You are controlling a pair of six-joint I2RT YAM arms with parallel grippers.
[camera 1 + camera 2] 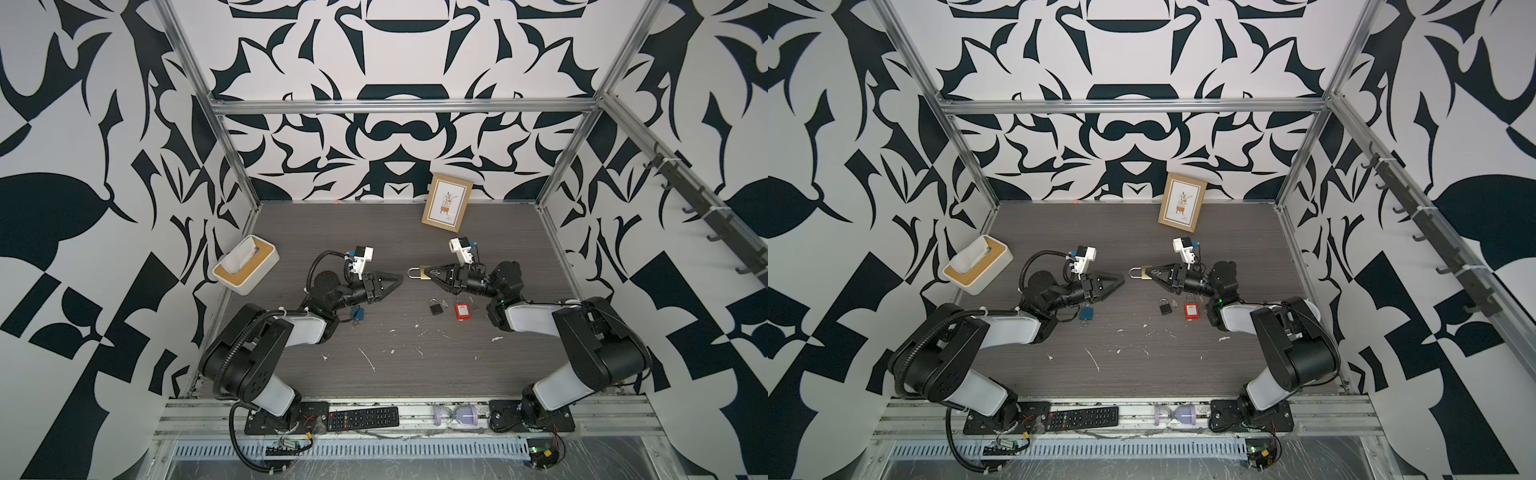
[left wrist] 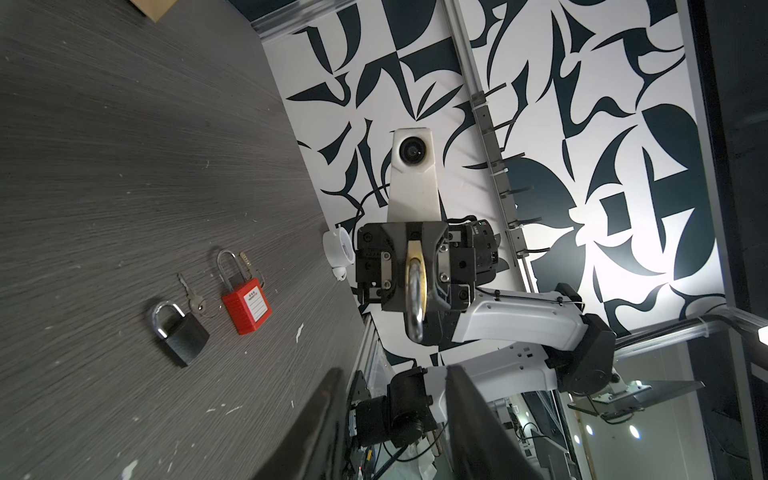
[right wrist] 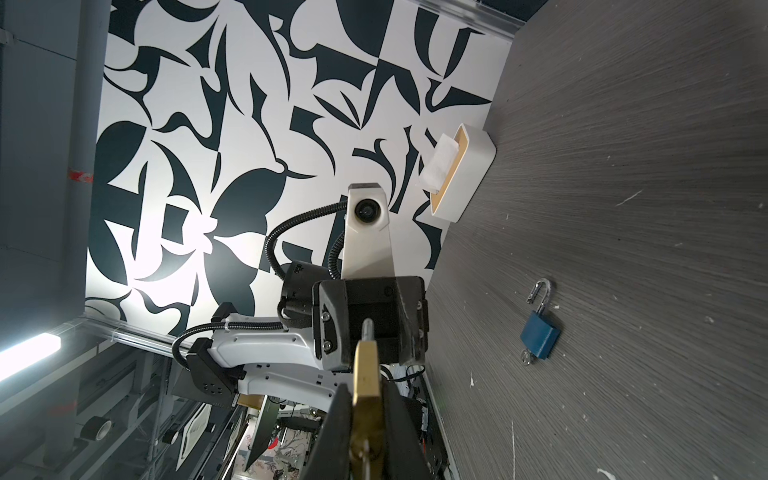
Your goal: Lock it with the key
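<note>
**Brass, steel, plastic, grain**

The yellow brass rectangular padlock (image 1: 424, 272) looks brushed, its steel shackle polished; the small black padlock (image 1: 436, 309) is matt; the red ribbed plastic padlock (image 1: 461, 311) bears a paper label; the grey wood-grain tabletop (image 1: 374, 241) is matt, fleck-scuffed.

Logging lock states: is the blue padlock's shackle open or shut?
Open. In the right wrist view the blue padlock has one shackle end swung clear of its body.

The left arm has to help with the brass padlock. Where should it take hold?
Probably the steel shackle, approached end-on by the left gripper: the right gripper clamps the brass body, so only the shackle juts free, toward the left.
</note>
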